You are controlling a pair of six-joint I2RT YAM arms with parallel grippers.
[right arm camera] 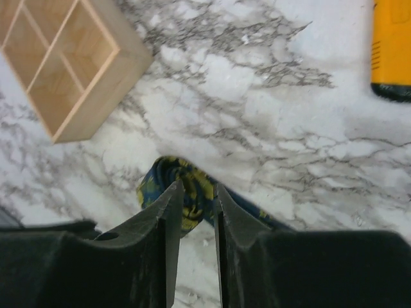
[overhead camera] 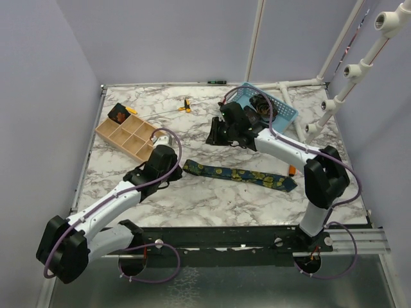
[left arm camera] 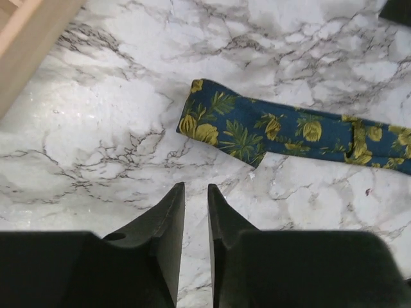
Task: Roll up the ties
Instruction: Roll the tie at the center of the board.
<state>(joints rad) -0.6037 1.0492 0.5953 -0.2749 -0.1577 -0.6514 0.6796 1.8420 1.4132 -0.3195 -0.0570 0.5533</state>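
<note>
Top external: coiled tie in wooden box's corner compartment

1. The top external camera looked down from behind the near edge over the marble table.
2. The left wrist camera hung close over the floral tie.
3. The right wrist camera, also close, shared that tie and the wooden divided box with the top view.

My table: white marble, grey-veined.
Flat before me: navy floral tie.
Far left: wooden divided box.
Far right: blue basket.
Back: orange-handled tool.
</note>
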